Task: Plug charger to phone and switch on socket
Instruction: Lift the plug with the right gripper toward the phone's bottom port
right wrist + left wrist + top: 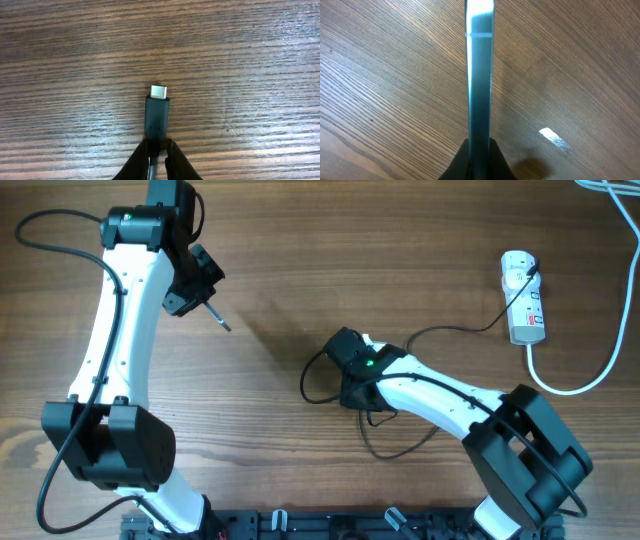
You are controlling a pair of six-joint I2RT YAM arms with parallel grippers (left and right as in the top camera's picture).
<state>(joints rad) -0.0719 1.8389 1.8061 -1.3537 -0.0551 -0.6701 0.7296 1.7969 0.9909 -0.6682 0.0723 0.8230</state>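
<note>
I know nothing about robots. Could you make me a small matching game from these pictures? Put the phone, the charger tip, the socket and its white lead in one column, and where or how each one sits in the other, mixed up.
Things
1. phone
2. charger tip
3. socket
4. white lead

Places and states
A. lies on the wood at the far right, a black plug in it
B. between the right arm's part-open jaws
C. loops over the table near its right edge
D. held edge-on in the left arm's jaws

Pairs: 1-D, 2-B, 3-A, 4-C
</note>
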